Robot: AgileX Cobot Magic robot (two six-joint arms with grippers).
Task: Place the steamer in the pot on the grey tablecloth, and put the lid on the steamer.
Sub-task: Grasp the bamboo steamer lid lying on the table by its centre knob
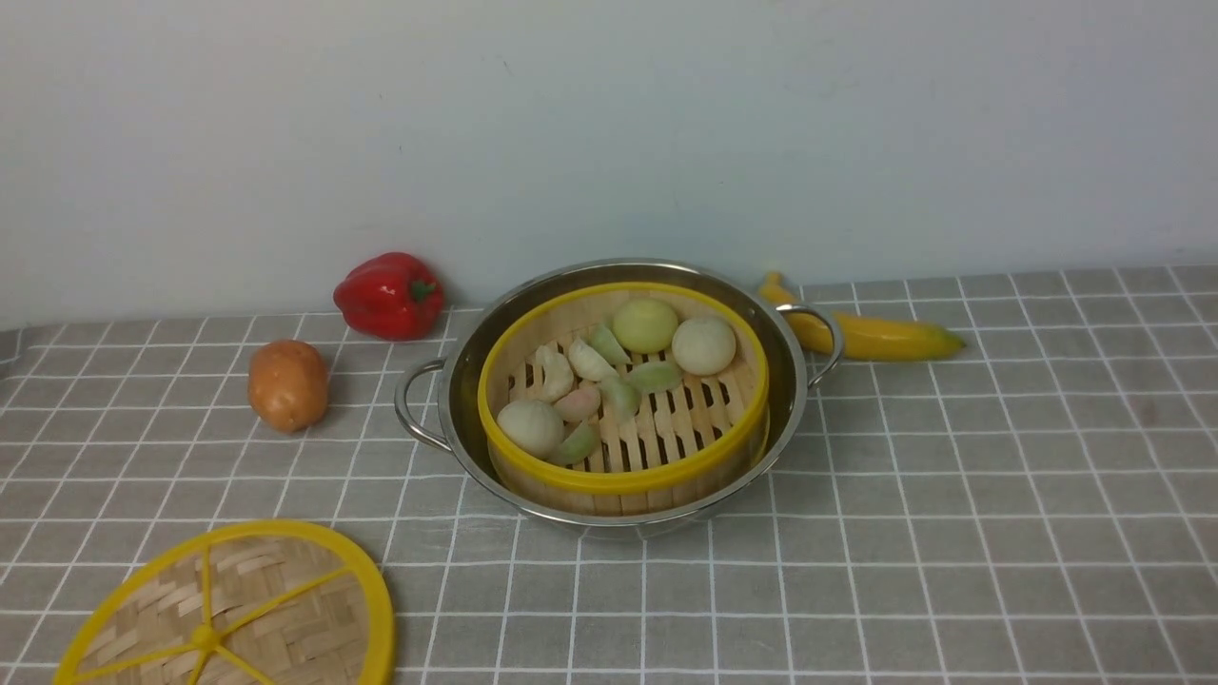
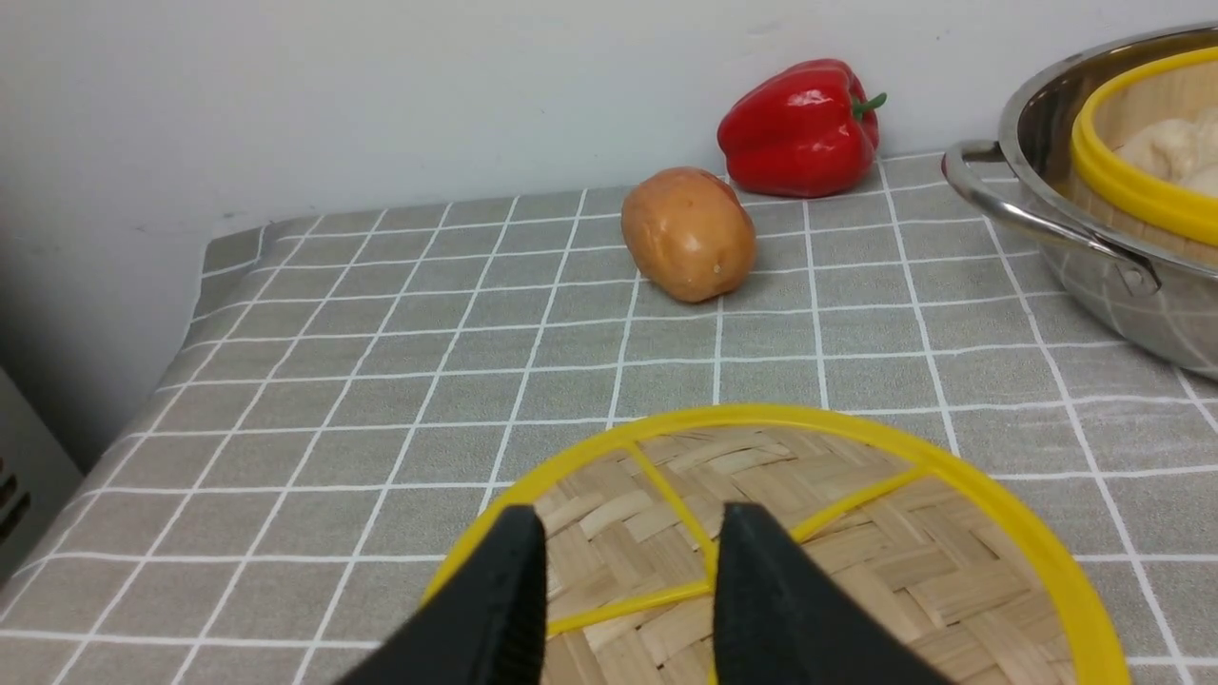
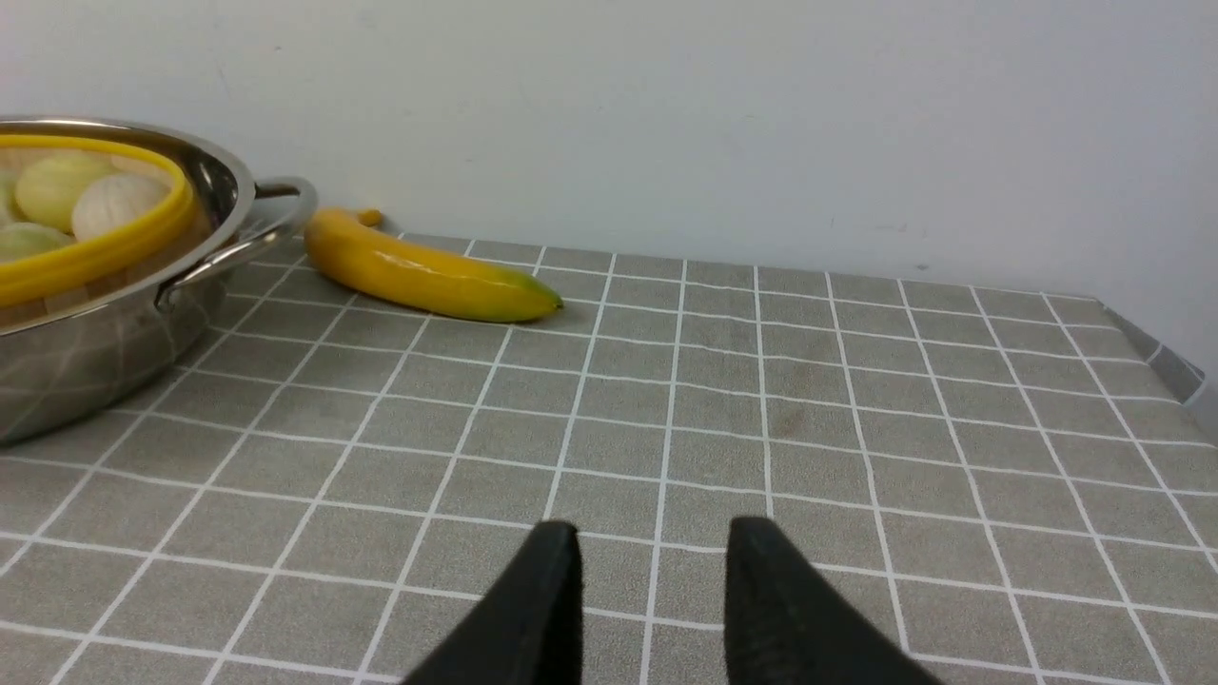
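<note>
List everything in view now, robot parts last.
pot: one, steel, centre
steamer: one, bamboo with yellow rim, inside the pot
toy buns and dumplings: several, pale, in the steamer
lid: one, woven bamboo, yellow rim, front left
pepper: one, red, far left by wall
potato: one, brown, left of pot
banana: one, yellow, behind pot's right handle
tablecloth: one, grey, white grid
left gripper: black, open, over the lid
right gripper: black, open, over bare tablecloth

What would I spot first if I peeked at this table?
The shiny pot in the middle, with the steamer and its pale buns sitting inside it. Then the yellow-rimmed lid lying on the cloth at the front left, and the bright red pepper by the wall.
</note>
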